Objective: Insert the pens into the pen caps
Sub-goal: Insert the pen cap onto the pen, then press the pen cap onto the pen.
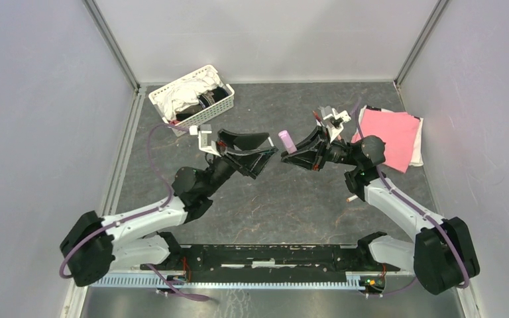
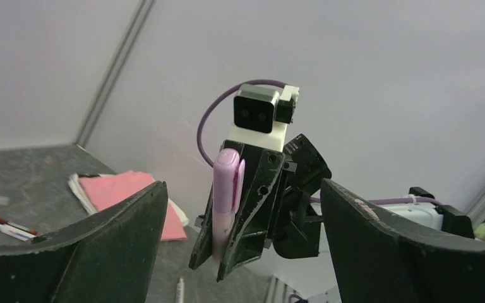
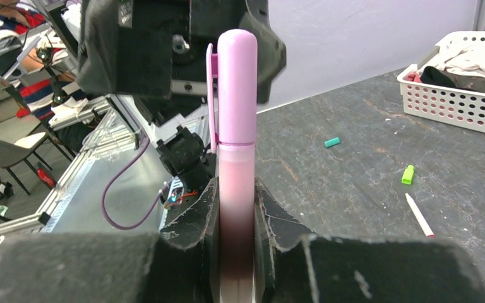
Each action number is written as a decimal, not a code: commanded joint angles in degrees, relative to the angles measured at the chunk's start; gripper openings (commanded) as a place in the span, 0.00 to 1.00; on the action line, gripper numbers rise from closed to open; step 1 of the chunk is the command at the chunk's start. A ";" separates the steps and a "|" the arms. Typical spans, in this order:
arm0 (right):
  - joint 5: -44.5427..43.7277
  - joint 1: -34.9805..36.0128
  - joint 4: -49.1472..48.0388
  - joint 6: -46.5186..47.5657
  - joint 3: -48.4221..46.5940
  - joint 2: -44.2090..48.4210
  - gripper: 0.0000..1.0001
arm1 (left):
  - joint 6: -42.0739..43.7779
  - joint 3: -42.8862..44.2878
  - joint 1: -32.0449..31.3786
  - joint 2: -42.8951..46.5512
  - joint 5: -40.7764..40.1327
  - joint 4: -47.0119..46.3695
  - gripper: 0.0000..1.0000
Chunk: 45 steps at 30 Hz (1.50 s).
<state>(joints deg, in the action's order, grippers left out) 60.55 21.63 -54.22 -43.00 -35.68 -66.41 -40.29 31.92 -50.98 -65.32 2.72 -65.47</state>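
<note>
Right wrist: pen [image 3: 237, 113] upright in right hand [image 3: 235, 196]

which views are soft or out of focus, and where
Right wrist: the capped pink pen is sharp up top but darkens and blurs low down in the right claw. Left wrist: the left claw's fingers are dark, soft-edged. Top external: evenly lit, sharp.

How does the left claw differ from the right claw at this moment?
The left claw is open and empty; the right claw is shut on a purple pen. The left claw's fingers stand wide apart, while the right claw's fingers press against the barrel. Both are raised above the table and face each other.
</note>
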 commanded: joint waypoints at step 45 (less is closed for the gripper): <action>5.88 0.25 3.85 9.00 1.22 1.99 0.00 | 4.97 17.24 3.61 -5.59 22.50 21.37 0.02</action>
<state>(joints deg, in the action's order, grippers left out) 66.22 21.65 -51.24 -36.58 -33.28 -64.55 -32.77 47.31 -47.42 -70.13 23.05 -41.28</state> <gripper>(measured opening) 0.215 0.292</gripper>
